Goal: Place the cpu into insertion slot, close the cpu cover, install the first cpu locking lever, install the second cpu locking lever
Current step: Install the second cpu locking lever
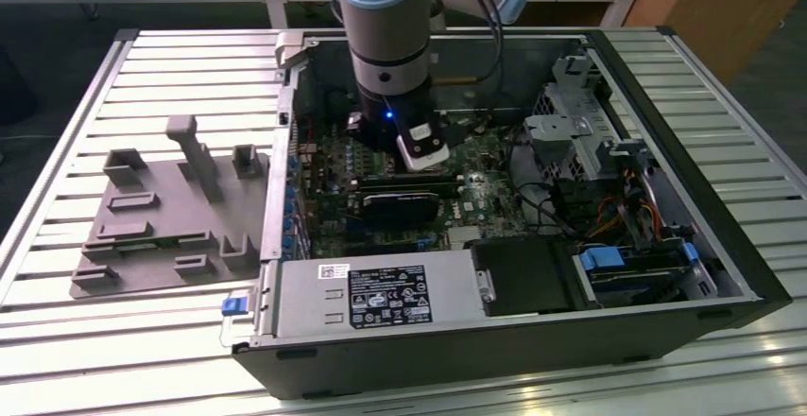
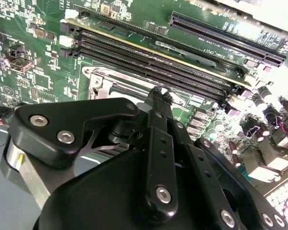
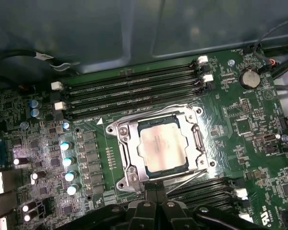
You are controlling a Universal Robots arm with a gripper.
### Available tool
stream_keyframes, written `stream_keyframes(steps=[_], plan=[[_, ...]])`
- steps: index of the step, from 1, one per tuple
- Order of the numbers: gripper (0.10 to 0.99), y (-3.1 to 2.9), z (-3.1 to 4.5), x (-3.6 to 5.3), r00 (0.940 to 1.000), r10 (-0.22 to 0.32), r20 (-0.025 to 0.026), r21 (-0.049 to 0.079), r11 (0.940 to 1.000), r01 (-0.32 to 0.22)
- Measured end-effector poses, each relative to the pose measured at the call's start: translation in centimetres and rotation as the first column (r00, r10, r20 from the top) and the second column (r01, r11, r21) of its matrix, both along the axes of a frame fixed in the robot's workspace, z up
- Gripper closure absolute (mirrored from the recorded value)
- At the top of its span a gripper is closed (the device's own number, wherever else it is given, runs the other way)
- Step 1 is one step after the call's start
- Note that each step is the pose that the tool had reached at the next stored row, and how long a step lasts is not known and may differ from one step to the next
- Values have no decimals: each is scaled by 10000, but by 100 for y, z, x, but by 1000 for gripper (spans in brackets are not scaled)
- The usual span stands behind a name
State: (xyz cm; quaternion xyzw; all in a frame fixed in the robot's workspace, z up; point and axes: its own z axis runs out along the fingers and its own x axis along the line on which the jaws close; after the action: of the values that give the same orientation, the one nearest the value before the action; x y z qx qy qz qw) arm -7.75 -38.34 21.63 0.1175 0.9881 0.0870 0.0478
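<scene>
First wrist view shows the cpu (image 3: 162, 146) seated under the cpu cover (image 3: 159, 143); my gripper (image 3: 156, 191), seemingly closed and empty, could slip off a lever.

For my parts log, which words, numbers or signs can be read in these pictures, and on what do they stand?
Black label on the power supply: print too small to read.
White sticker beside it: too small to read.
Motherboard lettering: too small to read.
cpu top: nothing legible.
</scene>
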Motion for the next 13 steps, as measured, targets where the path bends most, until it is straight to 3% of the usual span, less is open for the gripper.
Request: stream_keyframes(steps=[8, 13], plan=[[980, -108, -18, -10, 10000, 39, -1, 341, 9994, -39], [980, -149, -50, -40, 10000, 75, 2, 721, 9974, -75]])
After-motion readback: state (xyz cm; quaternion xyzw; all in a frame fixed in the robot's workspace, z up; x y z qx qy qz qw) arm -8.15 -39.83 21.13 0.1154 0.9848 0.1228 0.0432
